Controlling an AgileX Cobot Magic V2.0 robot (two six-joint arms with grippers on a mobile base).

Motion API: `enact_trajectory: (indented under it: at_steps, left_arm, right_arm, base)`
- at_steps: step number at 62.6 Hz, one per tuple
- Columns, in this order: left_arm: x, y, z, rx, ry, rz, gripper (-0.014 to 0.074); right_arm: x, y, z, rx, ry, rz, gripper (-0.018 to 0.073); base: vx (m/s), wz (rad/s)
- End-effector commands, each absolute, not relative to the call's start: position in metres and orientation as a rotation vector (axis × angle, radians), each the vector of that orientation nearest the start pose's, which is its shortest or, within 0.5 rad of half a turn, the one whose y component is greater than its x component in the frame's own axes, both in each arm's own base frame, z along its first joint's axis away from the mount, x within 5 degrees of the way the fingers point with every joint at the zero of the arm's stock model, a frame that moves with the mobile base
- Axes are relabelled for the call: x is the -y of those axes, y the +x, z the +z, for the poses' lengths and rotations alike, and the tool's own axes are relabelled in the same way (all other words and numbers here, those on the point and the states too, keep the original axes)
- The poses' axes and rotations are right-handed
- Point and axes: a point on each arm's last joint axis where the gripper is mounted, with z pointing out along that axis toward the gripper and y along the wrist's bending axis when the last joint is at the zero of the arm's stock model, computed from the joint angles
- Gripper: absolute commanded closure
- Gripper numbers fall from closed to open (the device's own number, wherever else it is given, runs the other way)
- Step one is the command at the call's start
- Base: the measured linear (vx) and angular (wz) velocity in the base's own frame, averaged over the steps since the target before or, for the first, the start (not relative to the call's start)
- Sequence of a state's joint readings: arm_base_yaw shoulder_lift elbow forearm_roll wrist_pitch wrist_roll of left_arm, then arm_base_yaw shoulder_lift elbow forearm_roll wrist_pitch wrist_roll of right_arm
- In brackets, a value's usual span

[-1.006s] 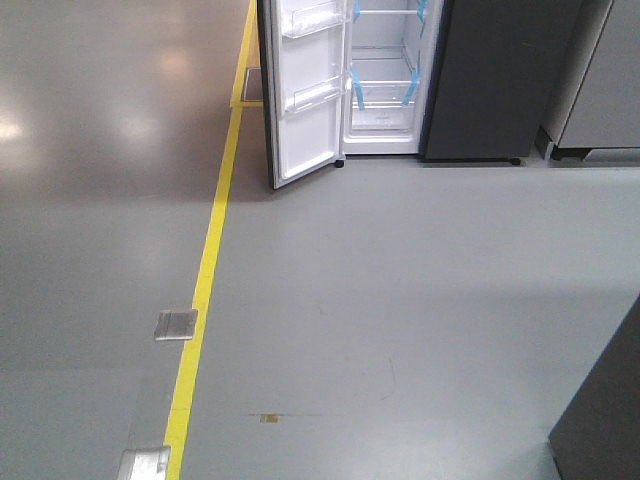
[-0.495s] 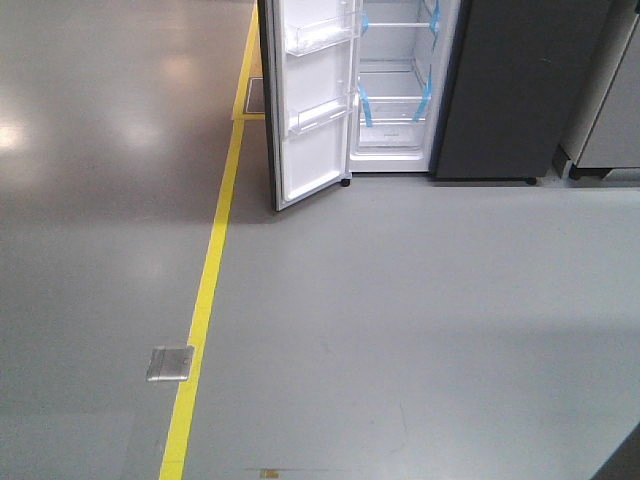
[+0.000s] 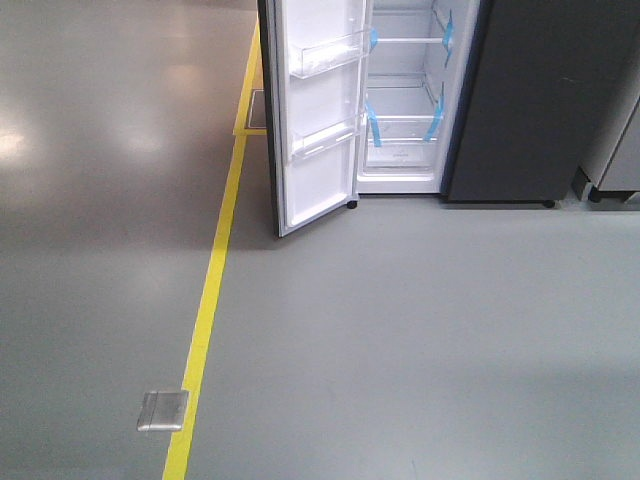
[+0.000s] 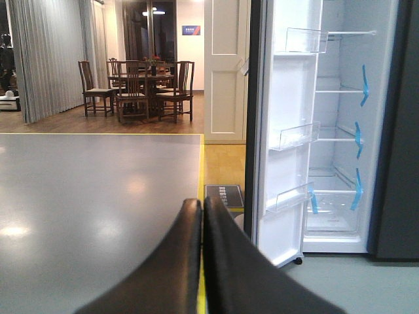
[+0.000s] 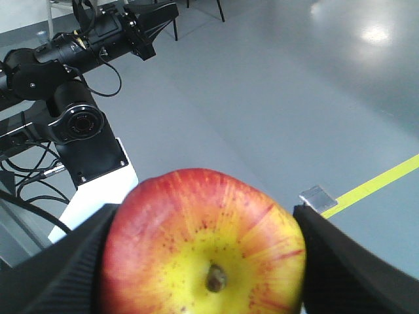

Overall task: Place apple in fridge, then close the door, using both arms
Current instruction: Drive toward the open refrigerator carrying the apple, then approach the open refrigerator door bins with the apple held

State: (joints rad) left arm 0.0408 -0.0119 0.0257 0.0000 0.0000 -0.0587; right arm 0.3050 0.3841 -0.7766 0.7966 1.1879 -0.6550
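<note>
Apple (image 5: 204,226): clamped between the black fingers (image 5: 55,278) of the right gripper (image 5: 206,252), stem end turned to the camera, above grey floor.
Left gripper (image 4: 201,216): fingers pressed together, nothing held.
Fridge (image 3: 540,100): seen ahead, white interior exposed.
Door (image 3: 320,120): swung wide, beside the yellow floor line (image 3: 213,290).

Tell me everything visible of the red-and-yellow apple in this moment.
The round apple, red with a yellow patch and fine red streaks around its brown stem pit, shows only in the right wrist view. Its skin looks smooth and speckled. The stem end faces the camera. Black textured fingers of the right gripper clamp it on both sides above the grey floor; the frame cuts off its lower edge.
</note>
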Motion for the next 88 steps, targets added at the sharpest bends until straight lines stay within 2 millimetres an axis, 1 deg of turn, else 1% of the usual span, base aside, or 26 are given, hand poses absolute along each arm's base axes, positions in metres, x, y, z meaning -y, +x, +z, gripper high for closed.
enact_trajectory:
  at_steps: [1, 88]
  left_arm:
    - [-0.0022, 0.0554, 0.2057, -1.425, -0.086, -0.033, 0.0603]
    - [-0.0022, 0.0554, 0.2057, -1.425, -0.086, -0.033, 0.0603]
  right_arm:
    - [-0.0661, 0.004, 0.3766, -1.75, -0.951, 0.811, 0.0141]
    - [-0.0661, 0.004, 0.3766, -1.75, -0.951, 0.811, 0.0141]
  base:
    - [0.31, 0.01]
    - [0.27, 0.01]
